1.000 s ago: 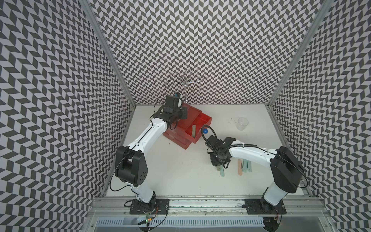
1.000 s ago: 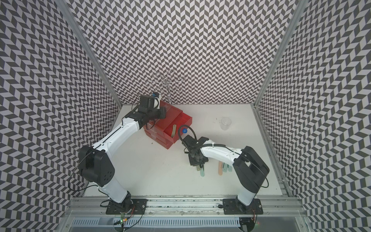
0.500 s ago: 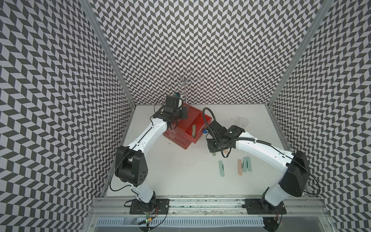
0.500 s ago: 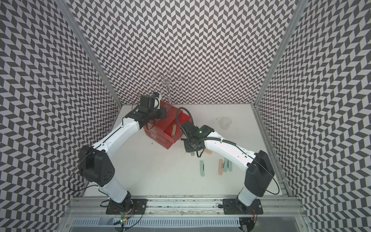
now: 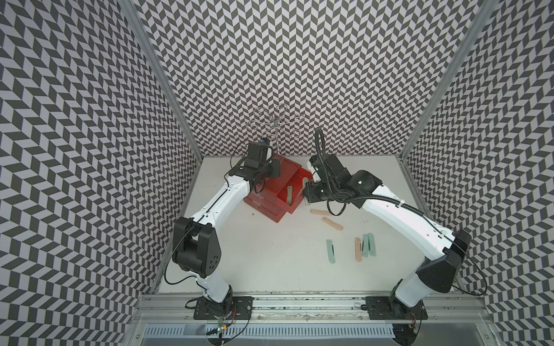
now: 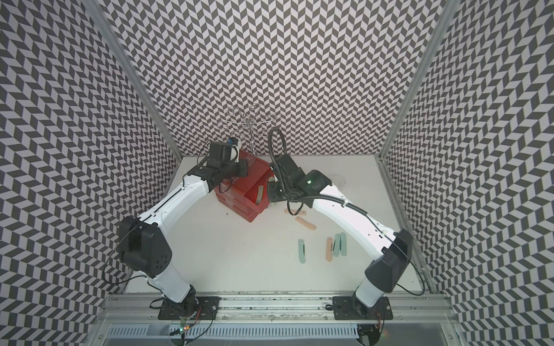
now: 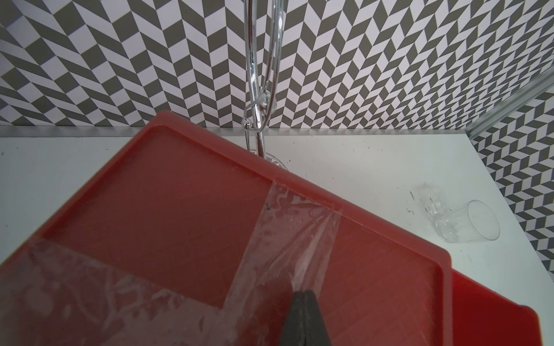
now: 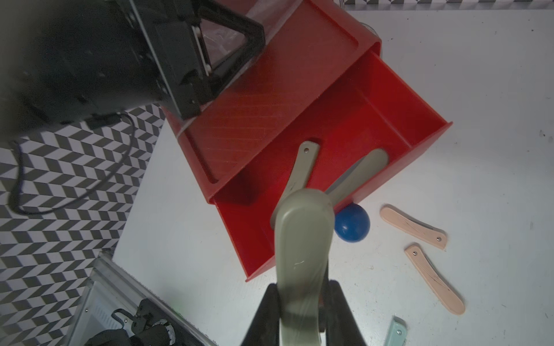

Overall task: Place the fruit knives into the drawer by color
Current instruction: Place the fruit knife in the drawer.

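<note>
The right gripper (image 8: 302, 289) pinches a grey-green fruit knife (image 8: 302, 239) by one end. The knife's free end reaches over the front wall of the pulled-out top drawer (image 8: 431, 134) of the red cabinet (image 5: 289, 169), just beside the blue knob (image 8: 351, 223) and above another grey-green knife (image 5: 289, 194) leaning inside. The left gripper (image 7: 303, 296), jaws together, rests its tip on the cabinet's taped top. Two peach-pink knives (image 5: 320, 212) lie just outside the drawer front, while three pale teal knives (image 5: 330, 251) and a third peach-pink knife (image 5: 357, 249) lie farther off on bare table (image 5: 269, 263).

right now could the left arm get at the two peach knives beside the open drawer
Probably not: the left gripper rests shut atop the red cabinet, and the open drawer and right arm sit between it and the peach knives.
</note>
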`<state>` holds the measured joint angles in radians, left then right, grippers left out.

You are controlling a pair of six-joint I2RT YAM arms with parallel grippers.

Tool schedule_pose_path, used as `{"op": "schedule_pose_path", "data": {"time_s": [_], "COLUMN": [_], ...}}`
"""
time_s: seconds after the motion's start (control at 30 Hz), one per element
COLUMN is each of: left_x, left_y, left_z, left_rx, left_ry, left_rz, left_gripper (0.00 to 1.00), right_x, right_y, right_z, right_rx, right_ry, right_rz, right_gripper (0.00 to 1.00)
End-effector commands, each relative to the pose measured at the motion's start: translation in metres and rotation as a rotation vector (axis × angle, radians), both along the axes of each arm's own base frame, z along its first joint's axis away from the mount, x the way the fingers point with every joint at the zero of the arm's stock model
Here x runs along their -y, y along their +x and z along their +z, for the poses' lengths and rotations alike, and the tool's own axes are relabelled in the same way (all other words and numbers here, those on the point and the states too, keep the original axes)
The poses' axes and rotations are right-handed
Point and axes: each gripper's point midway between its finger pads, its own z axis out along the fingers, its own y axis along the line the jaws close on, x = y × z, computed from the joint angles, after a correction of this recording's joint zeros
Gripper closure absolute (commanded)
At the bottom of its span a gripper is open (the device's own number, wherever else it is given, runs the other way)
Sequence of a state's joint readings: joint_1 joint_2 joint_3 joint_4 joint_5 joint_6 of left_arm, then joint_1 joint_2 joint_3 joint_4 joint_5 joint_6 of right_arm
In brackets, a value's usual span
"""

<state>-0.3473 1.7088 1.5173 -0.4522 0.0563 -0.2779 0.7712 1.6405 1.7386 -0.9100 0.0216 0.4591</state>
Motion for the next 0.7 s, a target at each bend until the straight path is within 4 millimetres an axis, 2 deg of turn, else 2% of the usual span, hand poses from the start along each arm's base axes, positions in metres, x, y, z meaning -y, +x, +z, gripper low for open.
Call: {"op": "schedule_pose_path", "data": {"time_s": [0.0,0.3,0.47,0.67], "left_x": [-0.017,-0.017,-0.017,-0.017], "left_y": [-0.032,-0.032,-0.032,-0.032], "left_z": [-0.092,-0.092,-0.092,-0.093], "left_rx": [-0.293,-0.292,-0.294,-0.294], "left_ry": [0.143,0.142,0.142,0.144], "left_rz": [0.014,0.014,0.013,0.012], "left_gripper": [1.0,1.0,1.0,1.0], "right_x": [-0.016,-0.031,-0.035,-0.04], "right_y": [0.022,0.05,0.061,0.065], "right_z": [0.018,0.026,0.008,-0.016], "right_rx": [0.065,0.092,0.066,0.023], "right_ry": [0.098,0.272,0.28,0.273], "right_rz": [0.013,0.032,0.031,0.047], "right_gripper": [0.84,0.84,0.84,0.84]}}
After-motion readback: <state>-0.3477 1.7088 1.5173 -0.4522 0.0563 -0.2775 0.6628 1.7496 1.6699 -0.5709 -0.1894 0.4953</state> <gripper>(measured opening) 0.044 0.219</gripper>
